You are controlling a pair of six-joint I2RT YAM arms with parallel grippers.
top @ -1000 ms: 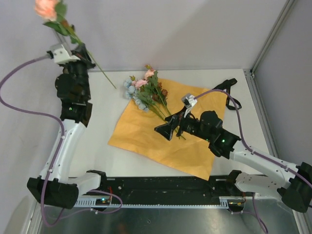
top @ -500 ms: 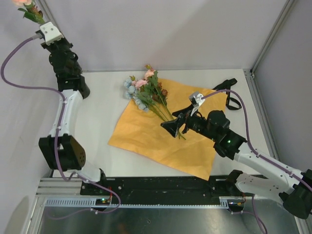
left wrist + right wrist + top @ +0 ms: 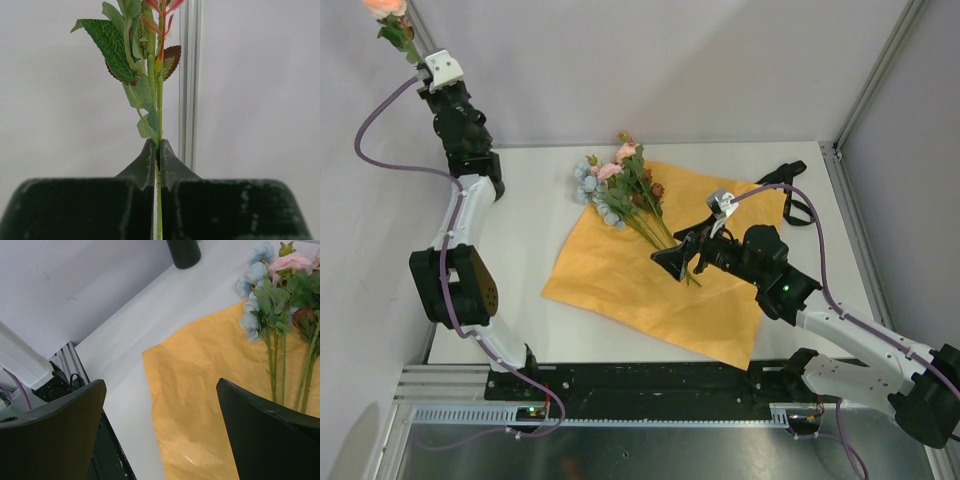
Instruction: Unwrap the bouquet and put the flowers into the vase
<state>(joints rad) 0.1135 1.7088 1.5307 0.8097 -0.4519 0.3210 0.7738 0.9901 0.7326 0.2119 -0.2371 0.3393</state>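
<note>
**One stem lifted high, the rest waiting on the paper**

The fingertips of our left gripper [image 3: 157, 150] are pressed together on a single green stem [image 3: 159, 100], which stands straight up between them in the left wrist view. Its leaves are above the pinch and its pink bloom [image 3: 383, 8] sits at the very top-left corner of the overhead view. The left arm is stretched up along the wall, well away from the table [image 3: 530, 250].

We judge that this flower has been separated from the bunch and must now come down, stem end first, into the vase [image 3: 183, 252]. The vase stands on the white table past the corner of the orange paper [image 3: 620, 280]. From above we cannot pick it out beside the arm.

Our right gripper [image 3: 160, 385] hangs with its fingers spread wide and nothing between them. It is well above the paper, just beside the lower ends of the remaining flowers [image 3: 625, 190], which lie on the opened sheet. The black ribbon [image 3: 795, 195] lies off at the paper's far right corner.

A second ago the left arm held the flower about as high but closer in, with the stem slanting down toward the table. It has since swung back to the left. The right gripper has edged a little to the right. The bunch, paper and ribbon have not shifted.
</note>
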